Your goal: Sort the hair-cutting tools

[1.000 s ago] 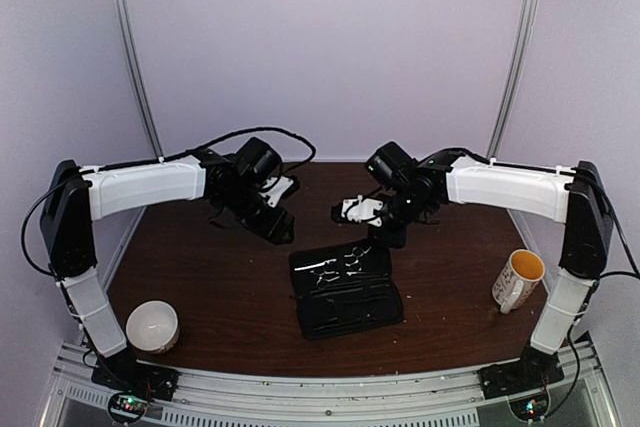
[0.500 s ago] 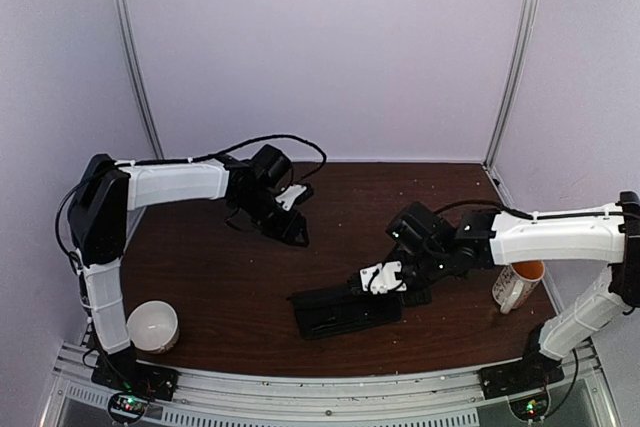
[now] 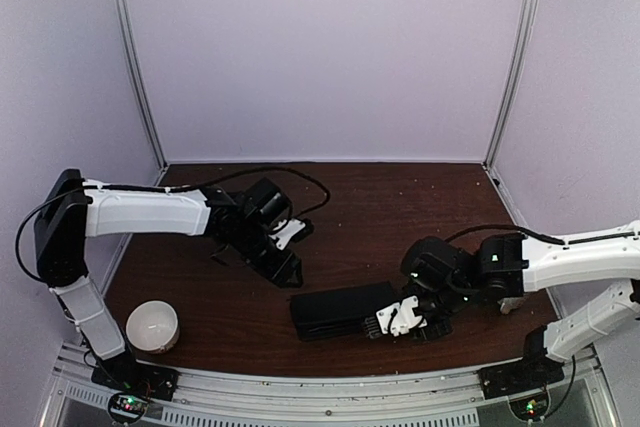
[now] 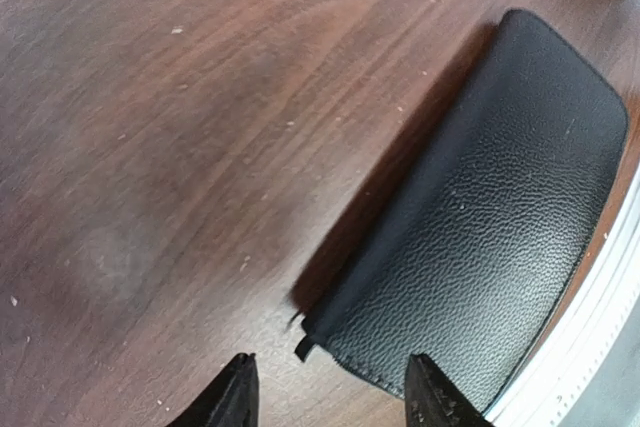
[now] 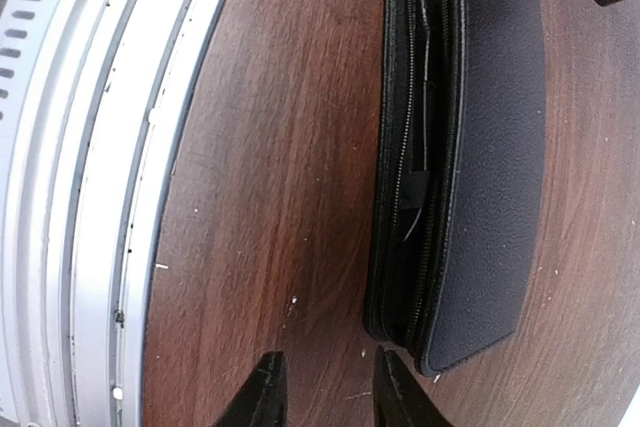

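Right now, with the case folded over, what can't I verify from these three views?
- Scissors and clips: not seen in any view; the folded black case would hide them.
- Case interior: the right wrist view shows only a dark zipper gap, and the contents are unreadable.
- Right gripper: it is unclear whether a finger touches the case corner. They are too close to judge in its wrist view and too small in the top view.

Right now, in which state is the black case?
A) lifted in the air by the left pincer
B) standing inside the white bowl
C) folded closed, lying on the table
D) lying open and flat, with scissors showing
C: the black case lies folded on the brown table, and the right wrist view shows only its outer cover and its zipper edge.
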Tool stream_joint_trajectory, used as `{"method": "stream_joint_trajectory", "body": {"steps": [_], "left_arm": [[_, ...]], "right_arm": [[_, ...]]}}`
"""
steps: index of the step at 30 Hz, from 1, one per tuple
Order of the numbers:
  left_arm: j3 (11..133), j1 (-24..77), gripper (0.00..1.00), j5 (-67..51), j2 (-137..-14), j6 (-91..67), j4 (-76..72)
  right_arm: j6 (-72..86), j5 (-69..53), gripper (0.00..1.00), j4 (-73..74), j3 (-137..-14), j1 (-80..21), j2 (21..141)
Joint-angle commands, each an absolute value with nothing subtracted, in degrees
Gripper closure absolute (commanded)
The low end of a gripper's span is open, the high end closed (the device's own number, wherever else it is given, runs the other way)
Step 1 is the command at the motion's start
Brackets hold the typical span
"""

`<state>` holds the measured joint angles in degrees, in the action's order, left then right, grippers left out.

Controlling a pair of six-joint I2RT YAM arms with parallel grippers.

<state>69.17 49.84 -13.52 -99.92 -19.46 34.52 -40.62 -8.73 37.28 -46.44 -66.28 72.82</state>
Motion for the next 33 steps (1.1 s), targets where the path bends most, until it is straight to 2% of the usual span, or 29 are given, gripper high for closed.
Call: {"method": "stream_joint_trajectory", "body": {"steps": [1, 5, 6, 7, 8, 12, 18, 22, 23, 25, 27, 33], "left_arm": [[62.6, 49.4, 0.46, -13.3, -94.1, -22.9, 24.5], [65.8, 50.9, 0.50, -18.4, -96.3, -22.2, 23.5], [66.8, 51.8, 0.58, -19.8, -97.2, -21.6, 23.1], [67.7, 53.1, 0.76, -22.5, -98.4, -20.9, 22.4], [68.5, 53.9, 0.84, -25.1, -99.9, -20.6, 21.7], [72.0, 56.7, 0.97, -28.8, -105.8, -21.5, 20.3], [73.4, 57.6, 0.99, -27.2, -114.0, -22.2, 20.5], [74.1, 57.6, 1.00, -27.3, -119.0, -23.6, 20.5], [74.0, 57.6, 1.00, -27.4, -119.6, -23.9, 20.3], [73.7, 57.6, 1.00, -27.5, -119.9, -24.5, 19.4], [73.2, 57.6, 1.00, -27.0, -119.6, -25.0, 19.0], [72.7, 57.6, 1.00, -26.6, -117.5, -25.3, 19.0]], "right_arm": [[-39.9, -7.3, 0.69, 38.5, -48.9, -66.3, 71.6], [-40.3, -6.2, 0.66, 35.1, -51.9, -66.0, 75.6], [-40.4, -6.7, 0.66, 35.1, -53.3, -65.9, 77.0], [-40.1, -7.2, 0.67, 35.7, -54.9, -65.9, 78.2], [-39.9, -8.4, 0.68, 36.9, -56.3, -65.8, 78.8], [-39.6, -11.6, 0.72, 40.6, -57.2, -65.7, 73.2], [-44.1, -7.3, 0.74, 48.2, -57.9, -63.9, 65.6], [-41.7, -12.5, 0.79, 46.8, -57.8, -60.0, 63.5], [-40.5, -14.1, 0.76, 45.2, -57.4, -59.2, 63.8], [-38.2, -14.3, 0.65, 42.8, -56.5, -58.5, 64.8], [-37.5, -14.0, 0.60, 41.3, -55.9, -58.5, 66.4], [-38.1, -18.2, 0.56, 39.7, -56.7, -58.5, 70.1]]}}
